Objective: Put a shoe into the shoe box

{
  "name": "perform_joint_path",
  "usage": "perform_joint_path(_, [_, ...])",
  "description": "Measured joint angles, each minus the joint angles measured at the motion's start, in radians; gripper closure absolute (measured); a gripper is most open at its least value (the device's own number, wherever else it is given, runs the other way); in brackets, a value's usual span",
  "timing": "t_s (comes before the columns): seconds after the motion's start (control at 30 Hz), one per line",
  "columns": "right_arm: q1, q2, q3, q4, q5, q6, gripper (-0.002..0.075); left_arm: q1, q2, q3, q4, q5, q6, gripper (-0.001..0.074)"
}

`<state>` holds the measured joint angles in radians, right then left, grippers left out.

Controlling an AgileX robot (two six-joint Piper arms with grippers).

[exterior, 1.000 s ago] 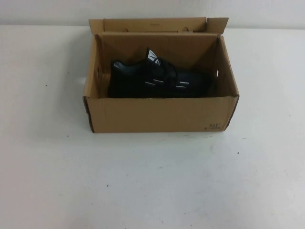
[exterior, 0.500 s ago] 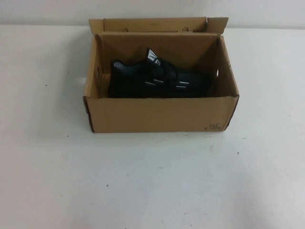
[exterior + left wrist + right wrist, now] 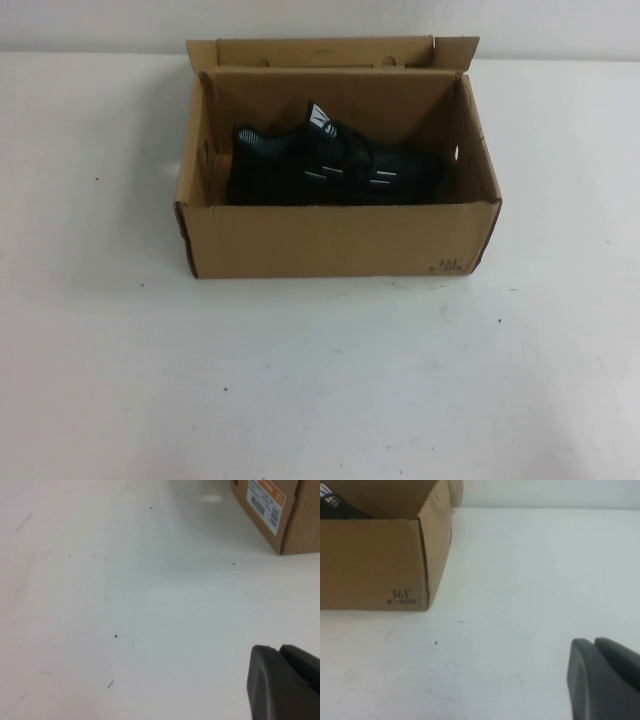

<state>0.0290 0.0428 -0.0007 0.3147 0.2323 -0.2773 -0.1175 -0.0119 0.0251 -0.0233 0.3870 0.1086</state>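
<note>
The black knit shoe [image 3: 330,167] lies on its side inside the open brown shoe box [image 3: 335,240] at the table's middle back, toe toward the right. The lid flap [image 3: 325,50] stands up behind. Neither arm shows in the high view. My left gripper [image 3: 276,652] is shut and empty, low over the bare table, with a box corner [image 3: 295,515] far from it. My right gripper [image 3: 592,645] is shut and empty, low over the table, apart from the box's printed corner [image 3: 402,596]. A bit of the shoe [image 3: 335,502] shows in the right wrist view.
The white table [image 3: 320,380] spreads bare in front of and beside the box, with a few small dark specks. A white wall runs along the back edge. An orange and white label [image 3: 265,500] is on the box's left end.
</note>
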Motion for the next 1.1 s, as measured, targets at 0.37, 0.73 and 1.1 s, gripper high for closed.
perform_joint_path(0.37, [0.000, -0.048, 0.025, -0.330, 0.040, 0.404, 0.0743, 0.000, 0.000, 0.000, 0.001, 0.002, 0.000, 0.0736])
perform_joint_path(0.73, [0.000, -0.052, 0.028, -0.339, 0.123, 0.422, 0.0743, 0.000, 0.000, 0.000, 0.001, 0.002, 0.000, 0.0736])
perform_joint_path(1.1, [0.000, -0.052, 0.028, -0.339, 0.123, 0.422, 0.0743, 0.000, 0.000, 0.000, 0.001, 0.002, 0.000, 0.0736])
